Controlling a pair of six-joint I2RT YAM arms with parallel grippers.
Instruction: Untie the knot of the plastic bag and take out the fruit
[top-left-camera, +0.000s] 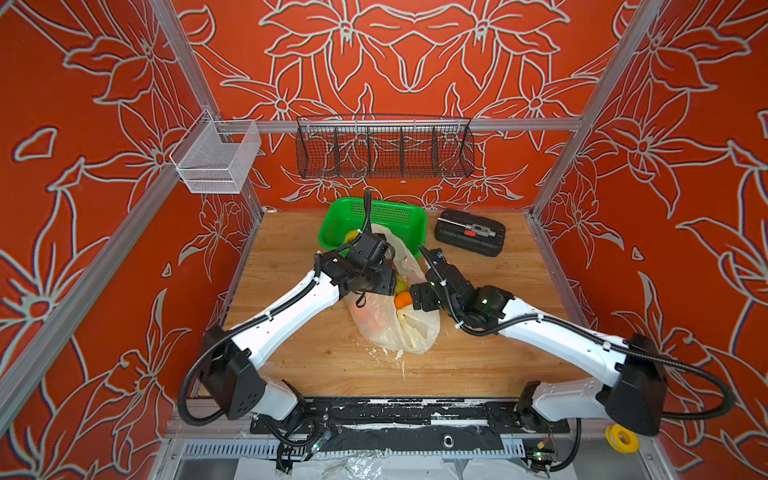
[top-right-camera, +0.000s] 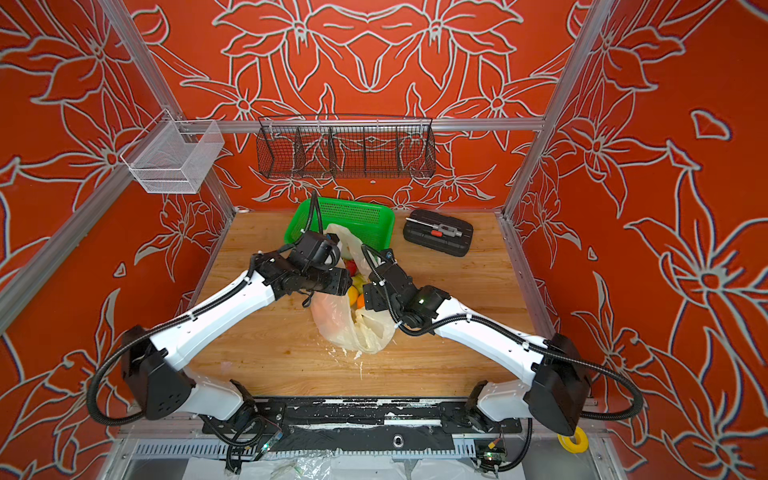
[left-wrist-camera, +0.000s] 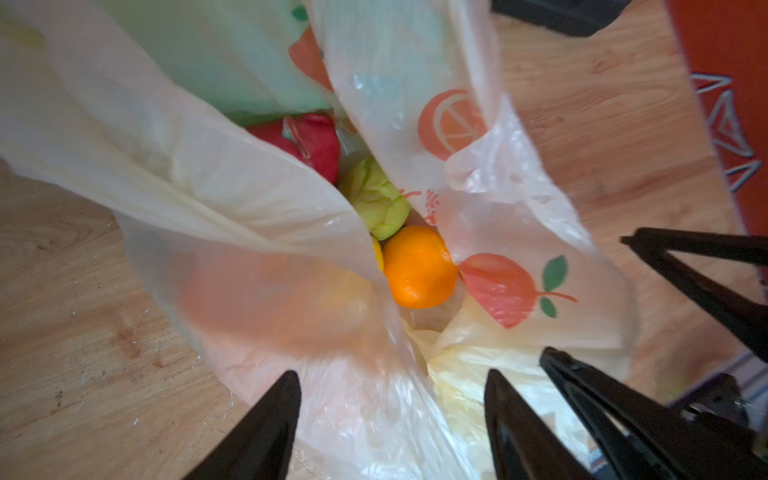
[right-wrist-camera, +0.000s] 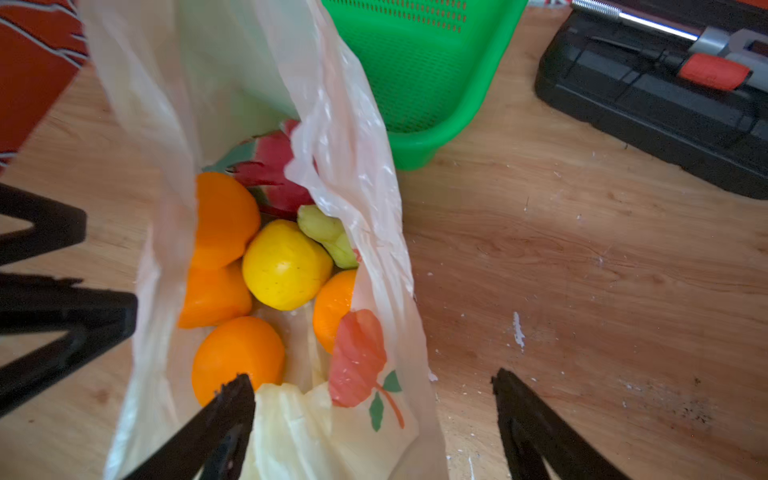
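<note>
Red flowered walls (top-left-camera: 104, 249) are being seen around a wooden table (top-left-camera: 332, 374). The bag (top-left-camera: 386, 328) is lying near its middle, just in front of the green basket (top-left-camera: 390, 214).

On the left, the left gripper (left-wrist-camera: 391, 374) is being held over the bag. Its fingers (left-wrist-camera: 266, 419) are standing apart, and nothing is being gripped by them. The mouth of the bag is being shown open in both wrist views and no knot is being found there, so the untying is being judged as finished. The fruit (left-wrist-camera: 419, 266) is still lying inside the bag: oranges (right-wrist-camera: 237, 353), a lemon (right-wrist-camera: 286, 266), a dragon fruit (right-wrist-camera: 274, 174) and a green fruit (right-wrist-camera: 328, 235). Taking them out is therefore being counted as the whole remaining part. On the right, the right gripper (right-wrist-camera: 370, 376) is also being held with its fingers (right-wrist-camera: 224, 415) spread wide, one over the bag's mouth and one over bare table, and nothing is being clamped.

Several things are being left unclear. In both top views the left gripper's fingers are being hidden under its own wrist. Something yellow (top-left-camera: 352, 237) in the basket is being half covered by the left arm (top-left-camera: 286, 307) and cannot be named. The number of fruits under the film is not being shown. A bunch of yellowish plastic (left-wrist-camera: 465, 357) may be the loosened handle strips, but this cannot be told. The case (top-left-camera: 469, 232) is being cut off in the right wrist view.
</note>
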